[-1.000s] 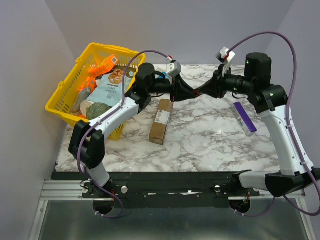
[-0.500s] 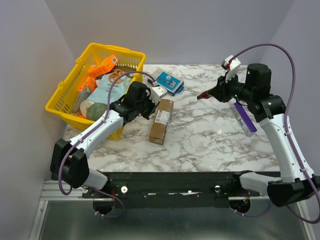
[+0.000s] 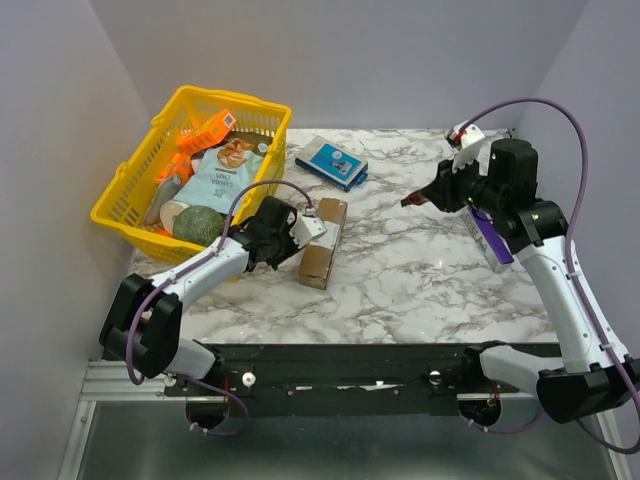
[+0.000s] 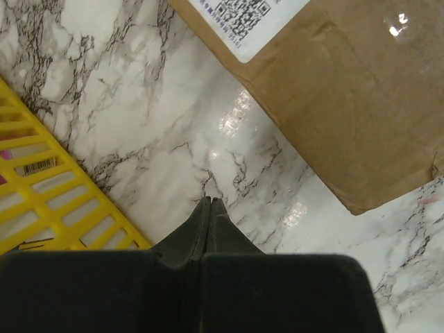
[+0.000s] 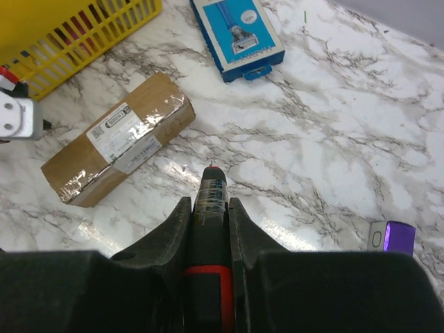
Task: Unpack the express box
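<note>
Left gripper [image 4: 209, 208] drops back from middle, now low beside express box [image 3: 323, 241], pinched tight, holding nothing. Right gripper [image 5: 208, 208], also pulled back, grips dark stick tool [image 5: 211, 182] above table [image 3: 420, 280]. Box lies flat mid-table, label [image 5: 121, 135] up, looks still taped. Cutting, emptying left.

Robot lab: plain walls [image 3: 400, 50] (marble-topped bench [image 3: 420, 290], mounting rail [image 3: 350, 358]).

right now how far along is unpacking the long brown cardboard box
Done: nothing; the long brown cardboard box lies closed, tape intact. In hand: right gripper clamps a black tool with a red band; left gripper shut, empty, beside the box. Left: opening and emptying it.
</note>
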`<action>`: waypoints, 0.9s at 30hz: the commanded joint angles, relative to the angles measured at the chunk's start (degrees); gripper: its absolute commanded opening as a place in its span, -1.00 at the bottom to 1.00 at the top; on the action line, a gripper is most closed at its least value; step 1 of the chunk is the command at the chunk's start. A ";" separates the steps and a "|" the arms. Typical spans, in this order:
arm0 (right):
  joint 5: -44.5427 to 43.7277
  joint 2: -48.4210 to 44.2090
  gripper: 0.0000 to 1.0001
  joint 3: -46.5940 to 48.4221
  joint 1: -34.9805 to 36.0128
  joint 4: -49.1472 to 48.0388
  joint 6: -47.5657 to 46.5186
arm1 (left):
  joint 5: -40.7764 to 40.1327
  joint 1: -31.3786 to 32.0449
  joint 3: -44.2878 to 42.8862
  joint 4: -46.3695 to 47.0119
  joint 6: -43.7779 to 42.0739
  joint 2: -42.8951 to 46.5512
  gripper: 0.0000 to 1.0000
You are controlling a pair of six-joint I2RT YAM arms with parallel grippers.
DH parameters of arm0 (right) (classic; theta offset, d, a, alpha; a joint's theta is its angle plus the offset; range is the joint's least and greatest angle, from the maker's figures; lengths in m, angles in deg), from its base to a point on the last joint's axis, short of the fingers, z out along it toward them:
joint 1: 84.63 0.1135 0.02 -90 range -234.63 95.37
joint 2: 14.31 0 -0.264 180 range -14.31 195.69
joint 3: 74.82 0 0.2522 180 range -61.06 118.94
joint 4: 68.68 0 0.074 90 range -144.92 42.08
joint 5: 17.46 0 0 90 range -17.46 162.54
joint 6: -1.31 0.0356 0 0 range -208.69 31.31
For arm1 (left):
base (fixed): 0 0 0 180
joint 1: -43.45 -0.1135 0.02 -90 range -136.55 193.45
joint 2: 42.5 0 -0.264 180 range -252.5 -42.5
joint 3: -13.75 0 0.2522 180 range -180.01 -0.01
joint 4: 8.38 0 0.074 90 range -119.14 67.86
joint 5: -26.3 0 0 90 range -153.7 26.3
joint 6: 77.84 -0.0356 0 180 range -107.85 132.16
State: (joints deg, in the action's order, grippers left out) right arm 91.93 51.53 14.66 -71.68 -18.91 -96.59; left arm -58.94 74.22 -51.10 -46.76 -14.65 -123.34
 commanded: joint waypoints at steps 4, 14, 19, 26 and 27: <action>-7.53 -1.77 -0.99 -3.04 0.06 -2.96 -0.01 | 11.94 5.53 1.96 9.41 -7.03 -1.60 -1.00; -8.94 -2.83 -0.99 -4.62 0.15 -2.35 -0.71 | 23.64 12.31 -4.37 4.51 -8.61 -4.68 -1.00; -8.33 -1.77 -0.99 -3.57 0.06 -2.35 -1.24 | 27.32 6.07 -1.82 -3.06 -10.99 2.51 -0.94; -4.54 3.14 -0.99 2.22 0.14 -1.12 -3.09 | 2.84 4.57 -17.14 3.64 17.20 2.11 -0.05; -5.07 4.37 -0.99 2.84 0.06 -1.12 -2.39 | -2.68 4.57 -20.51 1.61 20.97 -2.96 -0.03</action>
State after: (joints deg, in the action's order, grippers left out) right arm 85.68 53.02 12.96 -71.62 -19.17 -98.53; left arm -42.70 78.52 -58.20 -46.41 -11.55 -118.66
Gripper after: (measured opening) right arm 0.281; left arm 0.451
